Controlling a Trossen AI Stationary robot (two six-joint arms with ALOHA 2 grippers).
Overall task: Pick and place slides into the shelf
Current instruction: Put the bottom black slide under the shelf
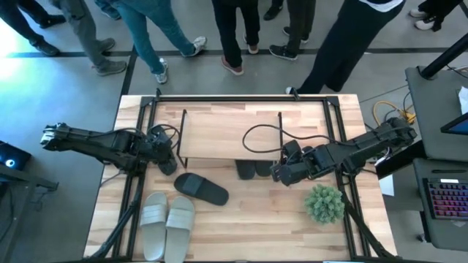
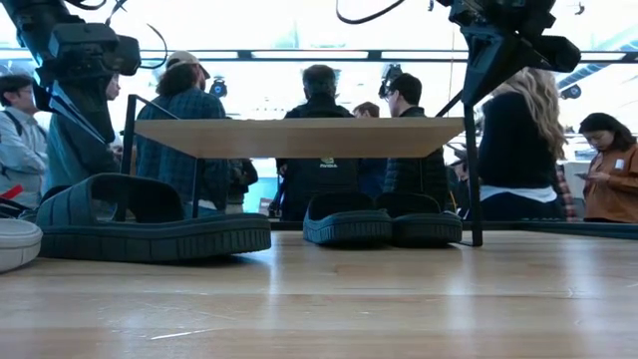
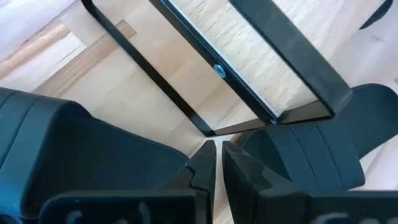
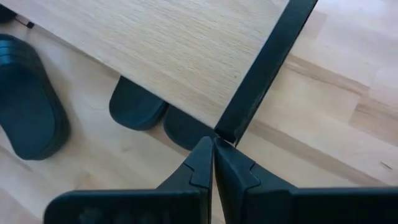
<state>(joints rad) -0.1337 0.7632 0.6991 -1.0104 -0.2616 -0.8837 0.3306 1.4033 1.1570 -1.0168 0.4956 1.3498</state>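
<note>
two arms hover at the shelf's corners, fingers pressed together, holding nothing.
left gripper hangs at the shelf's seven o'clock corner, a black slide by it; another black slide and grey pair wait outside at six, two black slides already tucked under, right gripper beside them, plant near.

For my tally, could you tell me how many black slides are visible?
4: one lies loose before the shelf, one by the left gripper; two sit tucked under its front edge. More may be hidden beneath.
</note>
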